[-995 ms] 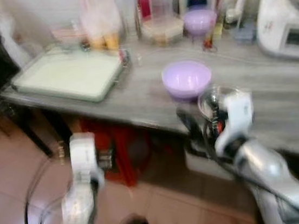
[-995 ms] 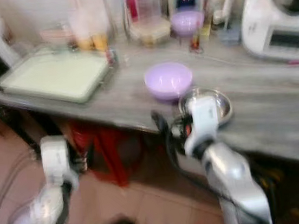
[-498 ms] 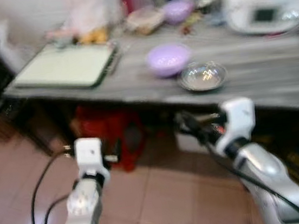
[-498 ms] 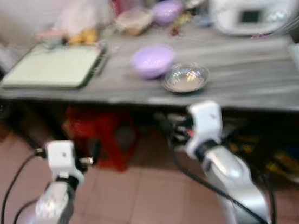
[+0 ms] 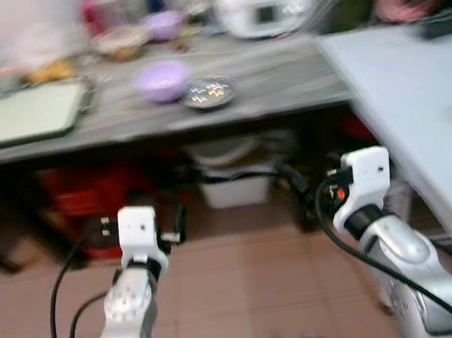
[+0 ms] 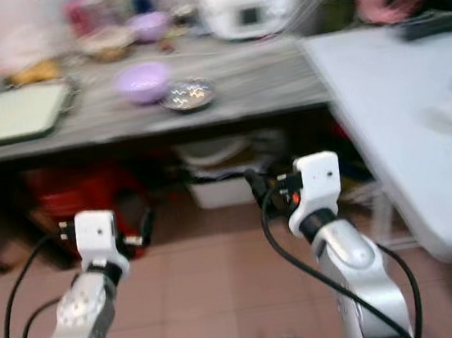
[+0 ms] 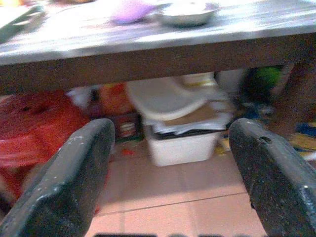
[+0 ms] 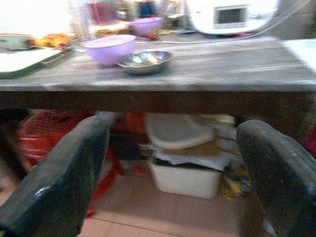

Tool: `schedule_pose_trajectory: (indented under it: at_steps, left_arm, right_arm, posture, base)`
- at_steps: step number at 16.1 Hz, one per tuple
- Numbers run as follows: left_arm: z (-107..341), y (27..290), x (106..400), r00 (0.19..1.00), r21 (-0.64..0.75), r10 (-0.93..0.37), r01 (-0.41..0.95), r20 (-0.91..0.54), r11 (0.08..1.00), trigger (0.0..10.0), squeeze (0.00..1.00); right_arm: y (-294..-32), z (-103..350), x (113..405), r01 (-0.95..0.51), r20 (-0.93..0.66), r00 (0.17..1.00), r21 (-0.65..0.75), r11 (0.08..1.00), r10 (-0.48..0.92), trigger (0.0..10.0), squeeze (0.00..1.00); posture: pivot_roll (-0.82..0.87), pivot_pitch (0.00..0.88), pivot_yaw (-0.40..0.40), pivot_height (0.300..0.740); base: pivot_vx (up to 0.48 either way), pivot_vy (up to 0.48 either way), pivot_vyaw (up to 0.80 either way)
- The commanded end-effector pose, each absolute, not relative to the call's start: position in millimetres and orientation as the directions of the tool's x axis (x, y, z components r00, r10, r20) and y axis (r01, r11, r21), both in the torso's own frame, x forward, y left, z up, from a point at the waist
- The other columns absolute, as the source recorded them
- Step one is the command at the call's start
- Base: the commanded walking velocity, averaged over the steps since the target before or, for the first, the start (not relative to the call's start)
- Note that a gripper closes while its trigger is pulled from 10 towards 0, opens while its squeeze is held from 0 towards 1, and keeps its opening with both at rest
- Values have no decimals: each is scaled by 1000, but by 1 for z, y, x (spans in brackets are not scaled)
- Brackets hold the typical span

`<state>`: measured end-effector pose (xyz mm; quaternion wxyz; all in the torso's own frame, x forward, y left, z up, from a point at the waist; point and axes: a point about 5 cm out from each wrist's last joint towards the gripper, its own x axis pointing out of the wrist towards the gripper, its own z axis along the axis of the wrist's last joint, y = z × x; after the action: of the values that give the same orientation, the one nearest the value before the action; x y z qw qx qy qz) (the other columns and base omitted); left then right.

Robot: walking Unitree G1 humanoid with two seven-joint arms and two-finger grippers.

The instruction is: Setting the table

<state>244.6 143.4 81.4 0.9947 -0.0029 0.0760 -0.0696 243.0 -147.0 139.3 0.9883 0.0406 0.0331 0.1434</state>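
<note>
Task barely begun by my read: purple bowl (image 5: 162,79) and steel bowl (image 5: 208,93) sit side by side on grey bench (image 5: 282,88), nothing carried. Left hand (image 7: 168,163) wide, empty; right hand (image 8: 173,163) wide, empty, both low before bench. Versus a second ago: I've backed off and swung right, pale table (image 5: 415,96) now in view.

Lilac bowl (image 5: 162,79), silvery steel bowl (image 5: 208,93), grey wood-grain counter (image 5: 281,80), red stool (image 6: 81,195), pale blue table (image 5: 416,104)
</note>
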Motion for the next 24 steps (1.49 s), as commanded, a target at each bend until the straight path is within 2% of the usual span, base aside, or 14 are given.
schedule_pose_trajectory:
  at_steps: [1, 2, 4, 12, 14, 15, 19, 24]
  left_arm:
    - [88, 146, 242, 980, -33, -159, 157, -121, 987, 10000, 0]
    - [88, 145, 241, 979, -34, -163, 160, -122, 986, 10000, 0]
    - [93, 140, 236, 972, -21, -218, 217, -87, 976, 10000, 0]
    - [100, 135, 242, 967, -4, -247, 248, -62, 969, 10000, 0]
    - [100, 135, 243, 965, 0, -256, 257, -62, 966, 10000, 0]
    - [100, 135, 243, 964, 1, -258, 259, -63, 966, 10000, 0]
    - [100, 134, 243, 963, -1, -262, 263, -67, 965, 10000, 0]
    - [98, 136, 242, 963, -9, -259, 259, -71, 966, 10000, 0]
  right_arm:
    - [-149, 143, 242, -260, -8, 965, 38, 965, 261, 10000, 0]
    - [-151, 143, 242, -244, 2, 970, 19, 970, 244, 10000, 0]
    - [-171, 139, 241, -110, 12, 994, -46, 993, 111, 10000, 0]
    - [-174, 127, 248, -36, -28, 999, -132, 991, 32, 10000, 0]
    - [-169, 123, 248, -64, -32, 998, -78, 995, 61, 10000, 0]
    - [-169, 124, 248, -45, -12, 999, -114, 992, 44, 10000, 0]
    - [-167, 122, 248, -81, -41, 996, -55, 995, 79, 10000, 0]
    - [-164, 123, 247, -107, -27, 994, -51, 993, 106, 10000, 0]
  posture:
    - [-23, 20, 44, 740]
    - [-22, 19, 45, 740]
    - [-20, 21, 44, 740]
    - [-15, 16, 44, 740]
    - [-18, 18, 47, 740]
    - [-20, 19, 50, 740]
    - [-18, 26, 51, 740]
    - [-19, 29, 47, 740]
  base:
    - [0, 0, 0]
    - [0, 0, 0]
    - [0, -172, 0]
    - [202, -401, 0]
    - [307, -366, 0]
    - [352, -322, 0]
    - [370, -301, 0]
    - [148, -412, 0]
